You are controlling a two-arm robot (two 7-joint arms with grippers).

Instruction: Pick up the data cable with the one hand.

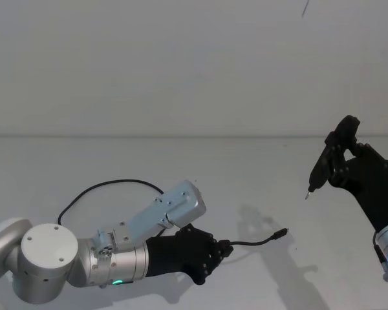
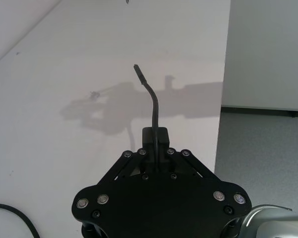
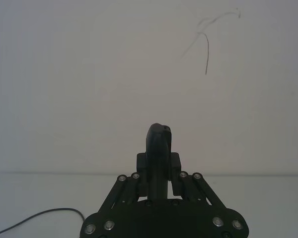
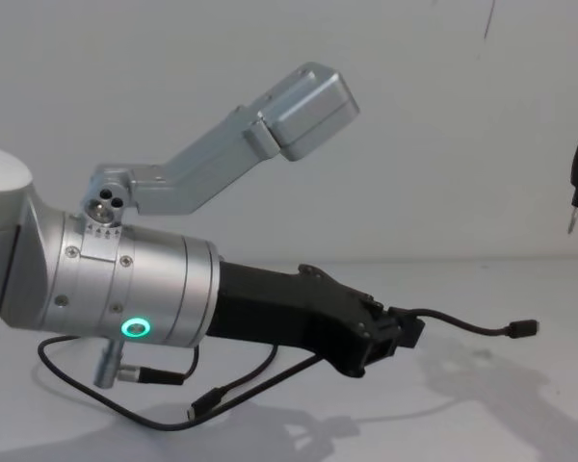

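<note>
My left gripper is shut on the data cable, a thin black cable, close to one end. That short end sticks out past the fingers to a small plug held off the table. In the left wrist view the cable curves away from the shut gripper. In the chest view the gripper hovers above the table and the plug hangs in the air. The remaining cable loops back behind the left arm. My right gripper is raised at the right, shut on a slim black rod-like tool.
The white table runs back to a plain white wall. The tool's metal tip points down at the chest view's right edge. A short black lead with a silver plug hangs under the left wrist. The table's edge and grey floor lie right of the plug in the left wrist view.
</note>
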